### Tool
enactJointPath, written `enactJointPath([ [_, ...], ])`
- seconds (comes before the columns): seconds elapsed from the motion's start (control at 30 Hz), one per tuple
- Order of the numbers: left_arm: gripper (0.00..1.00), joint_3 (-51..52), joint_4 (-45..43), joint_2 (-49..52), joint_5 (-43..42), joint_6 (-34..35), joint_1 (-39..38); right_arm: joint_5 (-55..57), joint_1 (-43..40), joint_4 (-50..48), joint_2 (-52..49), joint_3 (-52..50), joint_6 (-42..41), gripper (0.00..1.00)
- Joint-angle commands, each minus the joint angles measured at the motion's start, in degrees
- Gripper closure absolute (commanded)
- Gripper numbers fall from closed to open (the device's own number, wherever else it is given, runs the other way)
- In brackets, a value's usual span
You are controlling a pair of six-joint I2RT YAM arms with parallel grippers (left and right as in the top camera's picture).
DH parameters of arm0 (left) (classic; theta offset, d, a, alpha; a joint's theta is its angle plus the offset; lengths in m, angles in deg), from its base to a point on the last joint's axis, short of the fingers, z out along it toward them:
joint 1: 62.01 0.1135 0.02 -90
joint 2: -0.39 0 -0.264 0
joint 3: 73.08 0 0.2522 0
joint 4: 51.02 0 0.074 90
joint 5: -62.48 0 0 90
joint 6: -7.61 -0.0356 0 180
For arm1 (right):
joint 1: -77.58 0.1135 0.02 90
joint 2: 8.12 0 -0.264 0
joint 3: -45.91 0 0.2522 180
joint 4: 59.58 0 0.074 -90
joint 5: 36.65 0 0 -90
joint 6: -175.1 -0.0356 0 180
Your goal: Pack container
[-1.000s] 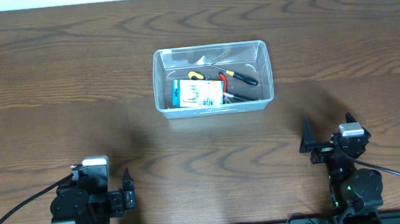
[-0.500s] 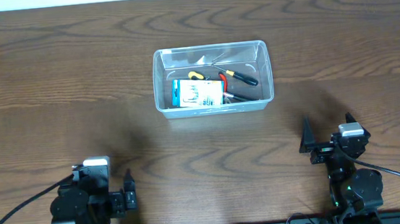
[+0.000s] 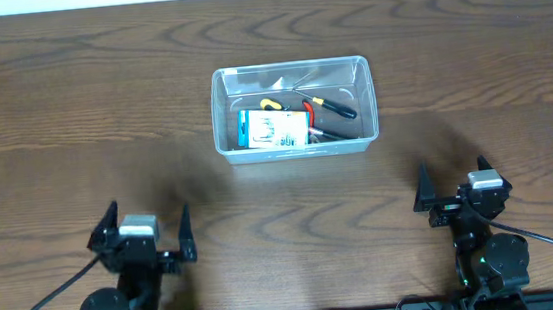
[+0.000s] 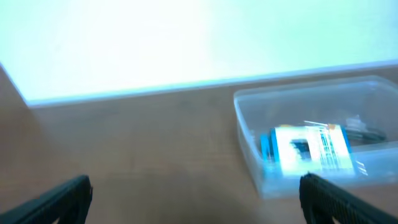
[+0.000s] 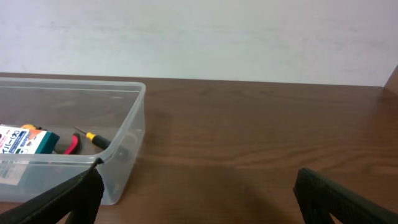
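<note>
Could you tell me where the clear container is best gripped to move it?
Likely the thick rim of the container, on its right short wall toward the far corner, from above, jaws astride it: the floor there looks bare, while the box crowds the near wall.

i see the table (image 3: 71, 103) as dark wood, strongly grained, with a smooth, dull finish. the container (image 3: 289, 67) is clear plastic, glossy, and its walls catch the light. the blue-and-white box (image 3: 272, 130) inside it looks like printed card. the right gripper (image 5: 199, 169) has matt black fingers (image 5: 68, 199).
</note>
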Motion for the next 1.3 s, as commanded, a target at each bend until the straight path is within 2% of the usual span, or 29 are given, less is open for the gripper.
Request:
enactJointPath([
  [0.0, 0.02, 6.1, -10.0, -0.5, -0.8, -1.5, -0.1, -0.2, -0.5, 0.0, 0.4, -0.3, 0.8, 0.01],
  [0.17, 0.02, 16.0, -28.3, -0.6, -0.8, -1.1, -0.1, -0.2, -0.5, 0.0, 0.4, -0.3, 0.8, 0.01],
  [0.27, 0.02, 19.4, -32.2, -0.6, -0.9, 0.4, -0.1, -0.2, -0.5, 0.0, 0.4, -0.3, 0.8, 0.01],
  [0.57, 0.02, 19.9, -23.6, -0.6, -1.5, 2.1, -0.3, -0.2, -0.5, 0.0, 0.4, -0.3, 0.8, 0.01],
  [0.7, 0.02, 19.9, -18.8, -0.6, -1.5, 5.6, -0.3, -0.2, -0.5, 0.0, 0.4, -0.3, 0.8, 0.01],
  [0.9, 0.02, 19.9, -18.5, -0.6, -1.5, 8.1, -0.3, -0.2, -0.5, 0.0, 0.4, -0.3, 0.8, 0.01],
  [1.17, 0.02, 19.9, -18.5, -0.6, -1.4, 8.2, -0.3, -0.2, -0.5, 0.0, 0.4, -0.3, 0.8, 0.01],
  [1.27, 0.02, 19.9, -18.5, -0.6, -1.4, 10.9, -0.3, -0.2, -0.5, 0.0, 0.4, -0.3, 0.8, 0.01],
])
